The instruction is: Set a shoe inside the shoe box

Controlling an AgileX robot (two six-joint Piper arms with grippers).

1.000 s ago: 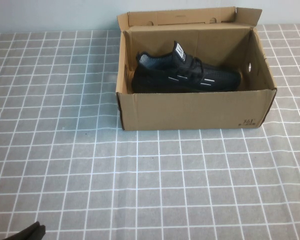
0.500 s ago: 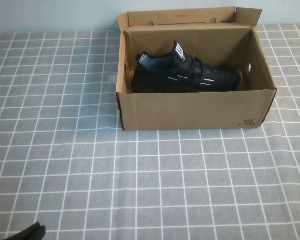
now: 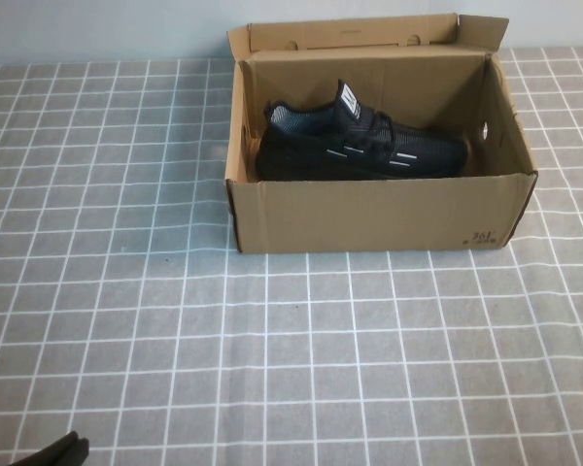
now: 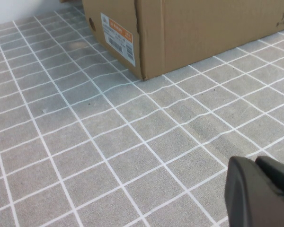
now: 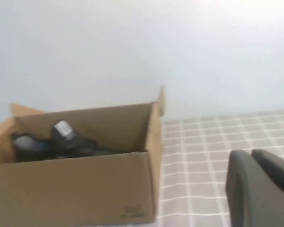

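The black shoe (image 3: 360, 146) lies on its sole inside the brown cardboard shoe box (image 3: 369, 214) at the back middle of the table, toe toward the right, white tongue tag up. In the right wrist view the shoe (image 5: 61, 142) shows over the shoe box (image 5: 85, 194) front wall. My left gripper (image 4: 255, 163) is shut and empty, low over the cloth near the table's front left, well short of the box (image 4: 199, 28); its tip (image 3: 58, 451) shows at the near edge in the high view. My right gripper (image 5: 253, 156) is shut and empty, off to the box's right.
A grey cloth with a white grid (image 3: 272, 349) covers the table. A white and orange label (image 4: 117, 38) is on the box's left end wall. A pale wall (image 5: 132, 42) stands behind the table.
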